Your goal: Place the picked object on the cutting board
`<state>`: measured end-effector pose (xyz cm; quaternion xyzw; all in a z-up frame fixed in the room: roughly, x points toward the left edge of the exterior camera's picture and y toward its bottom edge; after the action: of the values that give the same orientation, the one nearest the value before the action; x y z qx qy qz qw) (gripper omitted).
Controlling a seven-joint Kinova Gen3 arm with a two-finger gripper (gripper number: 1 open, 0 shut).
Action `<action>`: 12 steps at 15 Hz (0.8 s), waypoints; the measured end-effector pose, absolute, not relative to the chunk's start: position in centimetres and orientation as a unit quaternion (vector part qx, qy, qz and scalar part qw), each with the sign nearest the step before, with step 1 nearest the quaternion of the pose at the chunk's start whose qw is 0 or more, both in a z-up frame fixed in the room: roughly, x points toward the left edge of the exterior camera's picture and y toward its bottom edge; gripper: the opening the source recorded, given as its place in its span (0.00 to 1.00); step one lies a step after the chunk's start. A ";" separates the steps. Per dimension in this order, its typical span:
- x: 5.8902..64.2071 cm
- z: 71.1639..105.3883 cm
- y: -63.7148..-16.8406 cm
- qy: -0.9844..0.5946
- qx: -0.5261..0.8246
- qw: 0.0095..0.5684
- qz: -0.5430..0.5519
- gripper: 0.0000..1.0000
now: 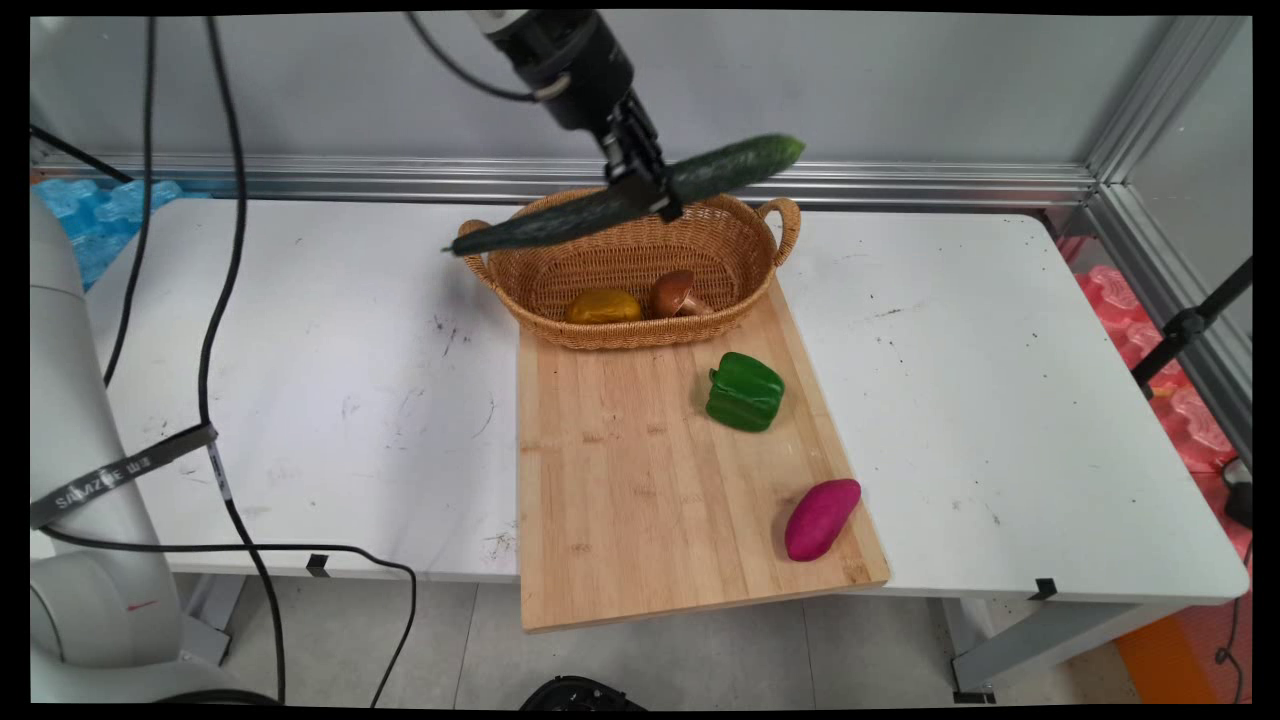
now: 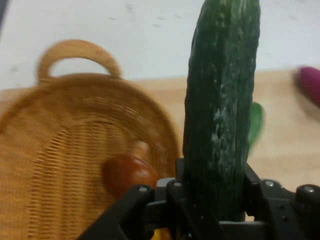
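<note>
Dark green and long, the cucumber was what we saw clamped in the black end effector, held near its middle and lifted clear above the wicker basket. In the main view the cucumber lay tilted, its right end higher and reaching past the basket's right handle, its left end lower and pointing out over the basket's left handle. In the hand view the cucumber rose straight up from the end effector, whose fingers pressed against both of its sides.

Taking the basket as our landmark: it stood on the far end of a pale wooden cutting board, which lay on the white counter and stuck out past the counter's near edge. Inside the basket we saw a yellow-brown rounded vegetable on the left and a brown mushroom just beside it on the right. Nearer than the basket, on the board, sat a green bell pepper, and well beyond that, at the board's near right corner, a purple sweet potato.

Far to the left of the basket, a black strap carried pale lettering that we could not read with certainty.
</note>
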<state>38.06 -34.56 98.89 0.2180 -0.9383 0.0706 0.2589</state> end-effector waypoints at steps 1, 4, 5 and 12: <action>38.1 98.9 -33.9 -0.941 0.210 0.257 0.067 0.00; 38.2 98.7 -30.8 -0.952 0.176 0.245 0.050 0.00; 38.3 98.5 -29.9 -0.955 0.167 0.240 0.046 0.00; 37.2 94.9 -25.7 -0.970 0.104 0.216 0.031 0.00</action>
<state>37.19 -25.71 94.86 0.1035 -0.9704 0.0310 0.2161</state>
